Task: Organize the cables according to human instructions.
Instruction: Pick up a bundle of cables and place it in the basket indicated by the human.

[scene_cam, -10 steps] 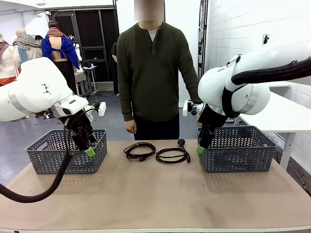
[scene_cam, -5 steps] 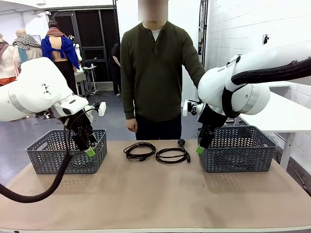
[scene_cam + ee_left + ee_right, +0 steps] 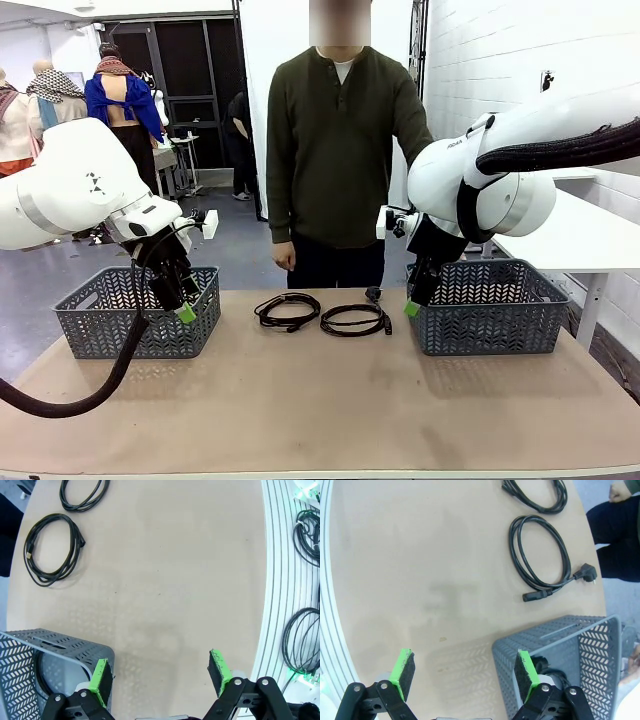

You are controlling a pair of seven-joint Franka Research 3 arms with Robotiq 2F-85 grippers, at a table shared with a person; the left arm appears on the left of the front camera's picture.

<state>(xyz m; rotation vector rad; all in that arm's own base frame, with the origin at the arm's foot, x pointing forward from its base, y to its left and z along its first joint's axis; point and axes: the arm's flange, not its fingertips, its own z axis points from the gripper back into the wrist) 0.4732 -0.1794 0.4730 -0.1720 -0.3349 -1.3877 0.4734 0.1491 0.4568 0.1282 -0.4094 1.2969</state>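
Now the left pincer [image 3: 160,676] and right pincer [image 3: 464,672] hang open by the baskets [image 3: 95,325]; 2 coiled cables [image 3: 287,310] lie on the table [image 3: 320,420] between them. Wait for the person's [image 3: 340,150] cue, then pinch all strands together.

Cable [image 3: 84,500] cut off @ top edge; basket [image 3: 55,645] contents unclr.

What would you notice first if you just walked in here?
Two big white robot arms stand out, the left gripper and right gripper both open with bright green pads. One hangs by the left basket, the other by the right basket. Between the baskets, the left cable and the right cable lie coiled on the table, and a person stands behind it.
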